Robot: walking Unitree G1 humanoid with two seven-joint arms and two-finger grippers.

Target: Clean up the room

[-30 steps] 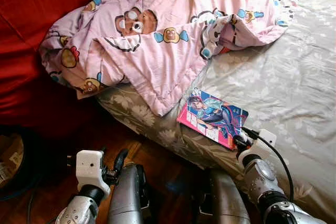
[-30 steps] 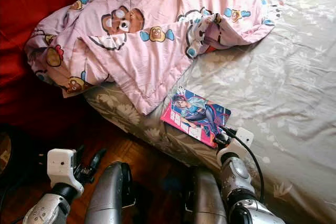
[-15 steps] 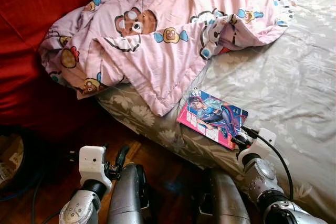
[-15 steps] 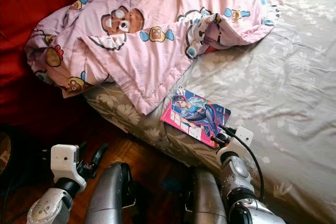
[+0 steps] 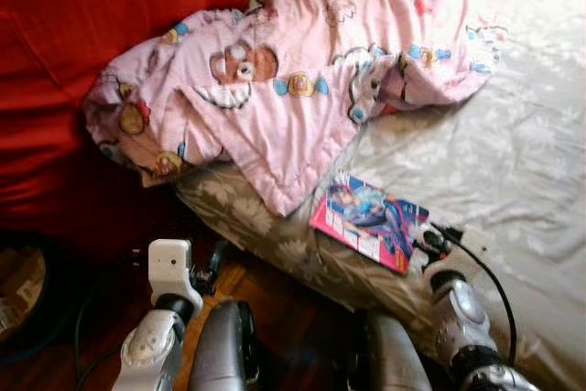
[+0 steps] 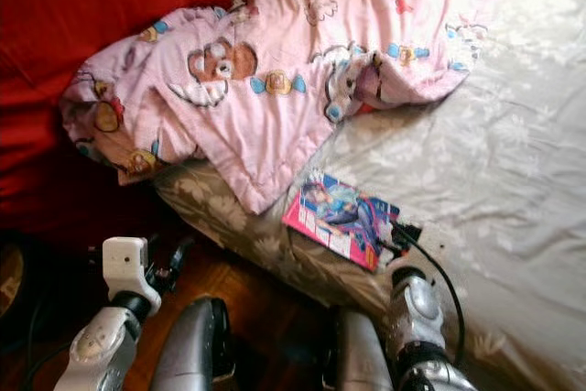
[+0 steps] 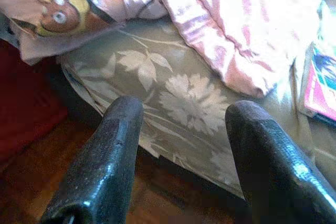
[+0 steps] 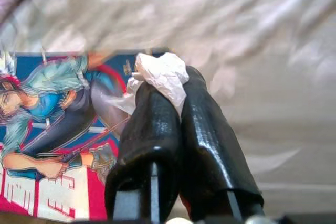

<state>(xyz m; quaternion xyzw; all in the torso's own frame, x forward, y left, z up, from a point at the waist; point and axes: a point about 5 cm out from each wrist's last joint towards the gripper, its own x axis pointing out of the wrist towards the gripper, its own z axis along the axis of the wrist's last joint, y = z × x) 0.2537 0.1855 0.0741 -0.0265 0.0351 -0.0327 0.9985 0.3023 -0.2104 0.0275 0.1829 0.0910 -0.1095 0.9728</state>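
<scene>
From my head cameras I look down on a bed with a grey-beige leaf-patterned sheet (image 5: 513,153). A crumpled pink quilt printed with cartoon bears (image 5: 302,70) lies heaped across its upper part, one corner drooping toward the bed's edge, against a red fabric backdrop (image 5: 82,61). Just below that corner, near the edge of the mattress, rests a glossy pink-and-blue comic book with an illustrated figure on its cover (image 5: 371,222). My right gripper (image 5: 428,243) sits at the book's near corner, low over the sheet; I judge it is there because loose litter lay beside the book. My left gripper (image 5: 216,261) hangs down by the dark wooden floor (image 5: 265,290), idle.

Through my left wrist camera, the two black fingers (image 7: 100,171) stand well apart with nothing between them, pointed at the side of the mattress where the quilt overhangs.

Through my right wrist camera, the fingers (image 8: 210,140) are pressed together, clenched on a small crumpled white scrap of paper or tissue (image 8: 163,77), which pokes out at the tips just over the book's cover. So the piece of rubbish is in my grip, pinched at its edge, while the book lies flat underneath, untouched as far as I can tell. The next step, I judge, is carrying the scrap to a bin.
</scene>
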